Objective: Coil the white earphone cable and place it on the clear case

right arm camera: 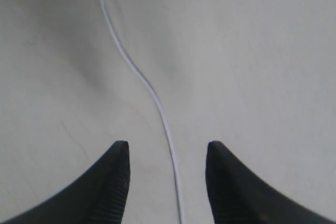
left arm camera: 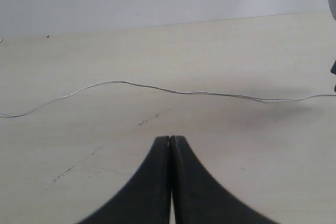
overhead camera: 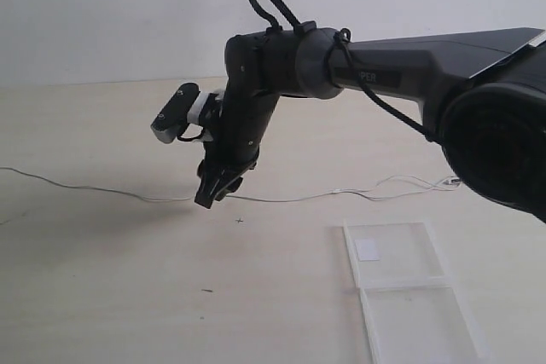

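Clear case (overhead camera: 414, 313) in ext. view only; cable (right arm camera: 157, 103) between parted R gripper (right arm camera: 167, 148) jaws.

Letters "PER" read on a dark label (overhead camera: 368, 77) on the arm link (overhead camera: 431, 59) above the right gripper (overhead camera: 207, 197). Nothing else is legible.

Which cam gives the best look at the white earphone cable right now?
Exterior view: the white earphone cable runs across the table, splitting toward the right. Left wrist view shows one long stretch; right wrist view only a short piece inside the open right end effector.
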`<action>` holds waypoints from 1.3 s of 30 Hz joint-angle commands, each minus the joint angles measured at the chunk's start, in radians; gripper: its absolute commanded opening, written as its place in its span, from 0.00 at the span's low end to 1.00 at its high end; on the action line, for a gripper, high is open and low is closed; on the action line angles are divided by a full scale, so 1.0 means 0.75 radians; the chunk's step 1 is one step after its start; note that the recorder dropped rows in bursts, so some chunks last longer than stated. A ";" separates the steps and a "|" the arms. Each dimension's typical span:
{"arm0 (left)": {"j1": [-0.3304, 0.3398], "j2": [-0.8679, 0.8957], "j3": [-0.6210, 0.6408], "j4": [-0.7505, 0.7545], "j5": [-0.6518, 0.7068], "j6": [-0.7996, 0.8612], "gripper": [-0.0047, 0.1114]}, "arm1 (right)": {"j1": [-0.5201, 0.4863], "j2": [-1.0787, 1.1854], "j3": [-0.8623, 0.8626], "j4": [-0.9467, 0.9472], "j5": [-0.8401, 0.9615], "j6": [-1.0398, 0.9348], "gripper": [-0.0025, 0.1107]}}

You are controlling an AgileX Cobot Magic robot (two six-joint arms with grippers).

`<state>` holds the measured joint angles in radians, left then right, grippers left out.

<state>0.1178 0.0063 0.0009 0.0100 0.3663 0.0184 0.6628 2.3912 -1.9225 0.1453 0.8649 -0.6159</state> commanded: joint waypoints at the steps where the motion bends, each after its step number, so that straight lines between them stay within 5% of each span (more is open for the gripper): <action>1: -0.001 -0.008 -0.001 -0.013 -0.012 0.005 0.04 | 0.000 0.017 -0.012 -0.005 0.019 0.021 0.43; 11: -0.001 -0.008 -0.001 -0.013 -0.012 0.005 0.04 | 0.000 -0.002 -0.012 0.195 -0.030 -0.067 0.43; 39: -0.001 -0.008 -0.001 -0.013 -0.012 0.005 0.04 | 0.000 0.001 -0.012 -0.126 0.009 -0.131 0.43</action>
<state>0.1178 0.0063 0.0009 0.0100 0.3663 0.0184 0.6628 2.4028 -1.9225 0.0363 0.8727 -0.7032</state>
